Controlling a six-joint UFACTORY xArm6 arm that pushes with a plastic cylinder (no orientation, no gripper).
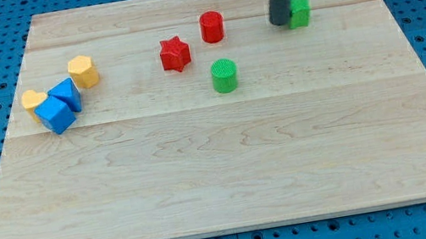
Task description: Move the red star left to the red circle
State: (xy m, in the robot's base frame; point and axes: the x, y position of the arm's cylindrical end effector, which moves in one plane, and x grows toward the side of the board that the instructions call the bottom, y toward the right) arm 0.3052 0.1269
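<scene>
With no jaws fitted, my tip point(281, 22) touches green block point(299, 10), grips nothing.

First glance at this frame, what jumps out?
The dark rod coming down from the view's top, with my tip right beside a green block at upper right. Next, the red star and red circle near top centre, star to the left and slightly lower, with a green cylinder below them. At the view's left sits a tight cluster: two yellow blocks and two blue ones.
</scene>
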